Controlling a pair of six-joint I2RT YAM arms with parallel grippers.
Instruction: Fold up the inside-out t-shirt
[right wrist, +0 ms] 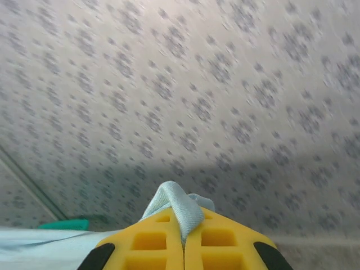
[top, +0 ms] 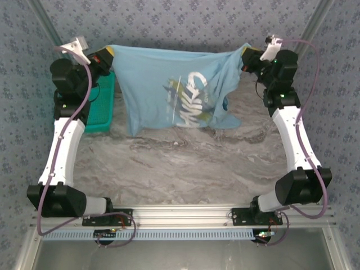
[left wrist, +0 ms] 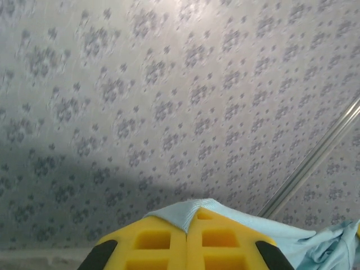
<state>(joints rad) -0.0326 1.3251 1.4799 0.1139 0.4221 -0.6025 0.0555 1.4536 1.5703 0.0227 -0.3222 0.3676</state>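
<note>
Grey marbled surface (top: pixel 185 169) spreads between the two arms, backed by a blue patterned wall (top: pixel 185 22). Above its far half hangs the light blue t-shirt (top: pixel 152 79), stretched out like a curtain. Its top edge runs nearly straight from one set of jaws to the other. Its lower edge sags to about the surface, though whether it touches is hard to tell from above. A teal basket (top: pixel 101 109) sits on the surface at the left, partly behind the left arm (top: pixel 67 135) and just beside the shirt's left edge. A white curved print (top: pixel 191 98) shows on the right part of the cloth. The left jaws are pressed together on the shirt's upper left corner, with a fold of cloth poking out between the yellow pads (left wrist: pixel 163 242). The right jaws are likewise clamped tight on the upper right corner, a small loop of fabric bulging above their pads (right wrist: pixel 152 242).
</note>
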